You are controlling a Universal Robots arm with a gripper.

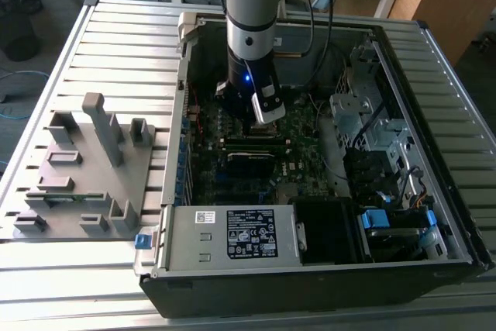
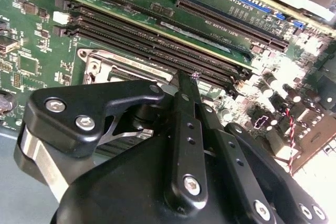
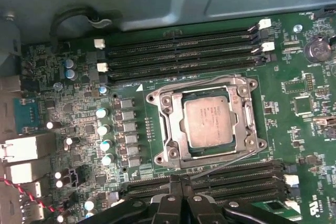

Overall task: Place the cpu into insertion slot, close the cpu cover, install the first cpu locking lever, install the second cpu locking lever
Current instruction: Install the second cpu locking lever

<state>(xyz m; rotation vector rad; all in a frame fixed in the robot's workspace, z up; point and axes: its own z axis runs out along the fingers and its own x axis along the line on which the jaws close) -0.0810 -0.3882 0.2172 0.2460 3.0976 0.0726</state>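
Observation:
The cpu, a dull silver square, lies flat in the insertion slot, which it hides. The cpu cover, a silver frame, lies down around the chip. One thin wire lever runs slanted along the socket edge nearest my gripper. Another lever lies along the far edge. My gripper hovers just off the socket over the black memory slots, fingers together with nothing visible between them. In the second wrist view the gripper hides part of the socket frame. In the exterior view the gripper reaches down into the open computer case.
Long black memory slots flank the socket on both sides. The case walls enclose the board, with a drive cage at the exterior view's right and a labelled metal box in front. A grey fixture sits at the exterior view's left.

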